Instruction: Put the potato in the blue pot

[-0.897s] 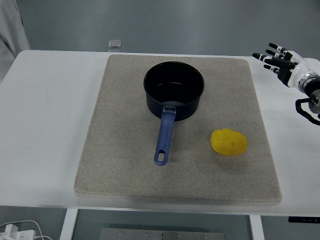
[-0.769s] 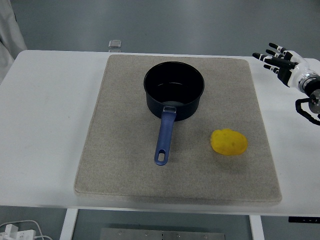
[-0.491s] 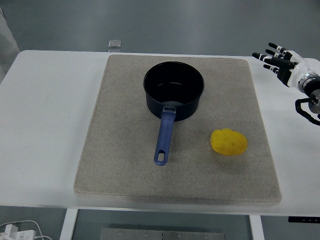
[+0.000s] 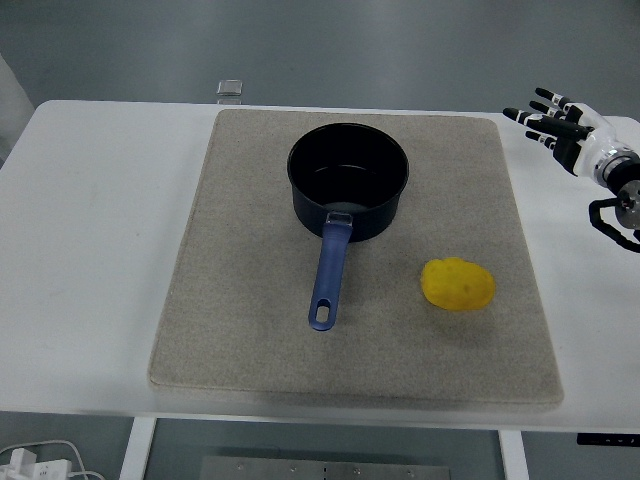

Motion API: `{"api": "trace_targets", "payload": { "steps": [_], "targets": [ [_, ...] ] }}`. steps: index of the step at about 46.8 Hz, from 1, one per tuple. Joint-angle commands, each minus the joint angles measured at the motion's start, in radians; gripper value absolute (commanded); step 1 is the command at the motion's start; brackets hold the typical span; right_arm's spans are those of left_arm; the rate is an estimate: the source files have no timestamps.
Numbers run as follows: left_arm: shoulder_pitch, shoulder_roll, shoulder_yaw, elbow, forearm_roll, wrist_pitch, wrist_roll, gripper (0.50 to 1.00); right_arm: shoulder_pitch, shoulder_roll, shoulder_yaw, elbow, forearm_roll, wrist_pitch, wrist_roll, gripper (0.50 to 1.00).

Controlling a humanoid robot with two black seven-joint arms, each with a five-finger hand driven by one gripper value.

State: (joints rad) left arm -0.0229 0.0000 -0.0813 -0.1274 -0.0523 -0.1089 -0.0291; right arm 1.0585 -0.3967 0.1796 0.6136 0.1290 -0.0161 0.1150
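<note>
A yellow potato (image 4: 458, 284) lies on the beige mat (image 4: 240, 300), toward its right front. The dark blue pot (image 4: 347, 180) stands upright at the mat's back middle, and nothing shows inside it. Its blue handle (image 4: 328, 275) points toward the near edge. My right hand (image 4: 555, 117) hovers at the table's far right edge, fingers spread and pointing left, holding nothing. It is well to the right of and behind the potato. The left arm does not show.
The mat covers most of the white table (image 4: 90, 230). A small clear square object (image 4: 231, 88) sits at the table's back edge, behind the mat. A pale cloth edge (image 4: 8, 85) shows at the far left. White cables (image 4: 35, 462) lie on the floor at lower left.
The pale cloth at the top left has drawn back toward the left edge. My right hand has shifted very slightly. Pot and potato have not moved.
</note>
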Motion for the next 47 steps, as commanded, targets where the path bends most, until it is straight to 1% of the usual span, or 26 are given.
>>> {"api": "trace_targets", "payload": {
  "steps": [1, 11, 47],
  "targets": [
    [0.000, 0.000, 0.000, 0.000, 0.000, 0.000, 0.000, 1.000, 0.001, -0.002, 0.001, 0.002, 0.000, -0.002, 0.000, 0.966],
    [0.000, 0.000, 0.002, 0.000, 0.000, 0.000, 0.000, 1.000, 0.011, -0.019, -0.002, 0.002, -0.002, 0.004, 0.000, 0.964],
    [0.000, 0.000, 0.002, 0.000, 0.000, 0.000, 0.000, 1.000, 0.014, -0.013, 0.008, 0.002, 0.004, -0.004, 0.005, 0.964]
  ]
}}
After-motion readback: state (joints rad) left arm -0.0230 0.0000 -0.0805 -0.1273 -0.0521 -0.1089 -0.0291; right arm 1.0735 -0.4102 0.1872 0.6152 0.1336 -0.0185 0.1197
